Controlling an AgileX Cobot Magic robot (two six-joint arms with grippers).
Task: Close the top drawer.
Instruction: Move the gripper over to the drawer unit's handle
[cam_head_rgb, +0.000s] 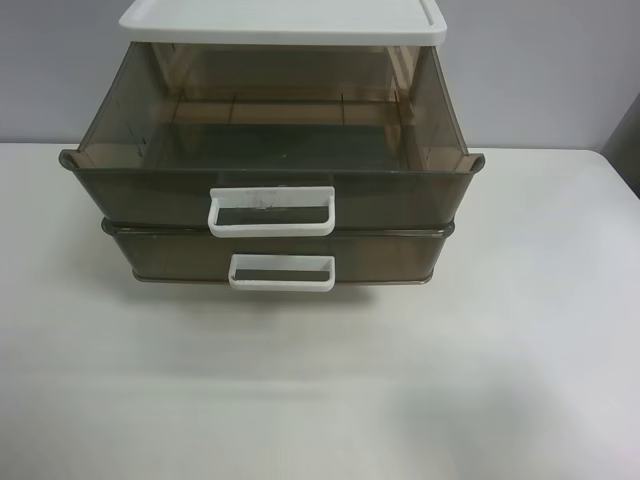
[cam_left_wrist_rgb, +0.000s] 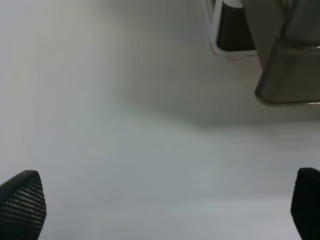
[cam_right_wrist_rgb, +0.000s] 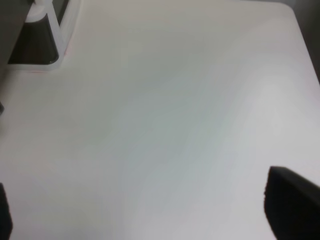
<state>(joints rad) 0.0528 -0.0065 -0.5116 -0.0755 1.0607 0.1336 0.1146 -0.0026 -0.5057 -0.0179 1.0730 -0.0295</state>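
Observation:
The top drawer (cam_head_rgb: 420, 185) of smoky brown plastic is pulled far out of the cabinet and is empty. Its white loop handle (cam_head_rgb: 271, 211) has grey scuff marks. Neither arm shows in the exterior high view. In the left wrist view my left gripper (cam_left_wrist_rgb: 165, 205) is open over the bare table, and a brown drawer corner (cam_left_wrist_rgb: 290, 75) and the cabinet's white frame (cam_left_wrist_rgb: 220, 35) lie ahead of it. In the right wrist view my right gripper (cam_right_wrist_rgb: 150, 215) is open over the table, with the cabinet's white frame (cam_right_wrist_rgb: 55, 35) well ahead.
The lower brown drawer (cam_head_rgb: 400, 258) with a clean white handle (cam_head_rgb: 282, 272) sticks out a little under the top one. A white lid (cam_head_rgb: 280, 22) caps the cabinet. All stands on a white table (cam_head_rgb: 500, 350); a dark object (cam_head_rgb: 630, 130) is at the right edge.

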